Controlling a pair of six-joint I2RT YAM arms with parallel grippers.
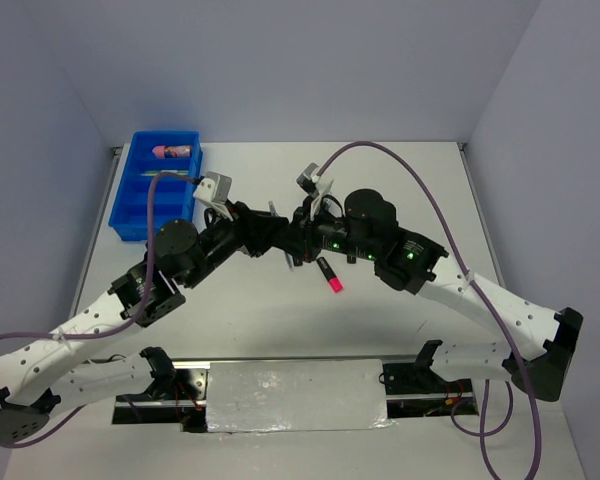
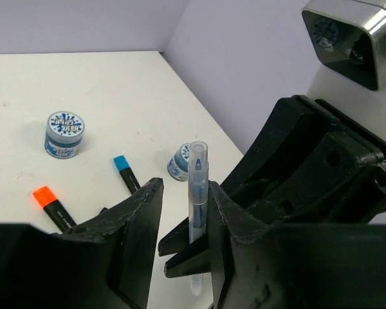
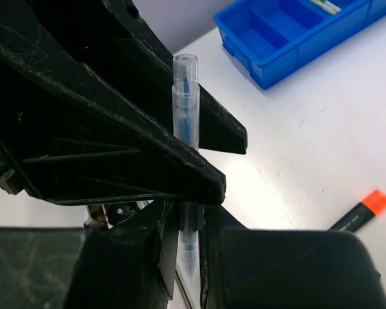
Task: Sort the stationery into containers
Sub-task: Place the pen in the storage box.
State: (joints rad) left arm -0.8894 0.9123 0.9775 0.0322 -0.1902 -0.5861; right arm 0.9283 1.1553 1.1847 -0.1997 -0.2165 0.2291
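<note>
One pen [image 2: 198, 193], thin and clear with blue ink inside, is held upright above the middle of the table [image 1: 400, 190], where both arms meet. It is clamped near its lower part by the right gripper [image 3: 185, 222], whose fingers are closed on it. The left gripper [image 2: 185, 187] is placed around the same pen, but its fingers are apart. A clear gap is seen on one side. On the other side the pen stands just beside the finger or against it; which of the two cannot be told.

The step in hand is judged to be a handover from right to left, because the tray [image 1: 126, 205] lies at the far left, on the left arm's side. For the next move the left fingers should probably be closed on the pen before the right ones are opened, otherwise the pen may be dropped. A carry to one compartment of the tray is expected after that.

From the top view the pen cannot be made out between the grippers. Only there are seen the whole tray, with a pink cylinder [image 1: 175, 152] in its far compartment, and a pink-capped marker [image 1: 330, 278] on the table below the grippers. In the left wrist view a disc [image 2: 64, 134], a second disc [image 2: 179, 162], an orange-capped marker [image 2: 51, 207] and a blue-capped marker [image 2: 127, 172] are shown unsorted on the table. In the right wrist view the grip itself is shown from close by.
</note>
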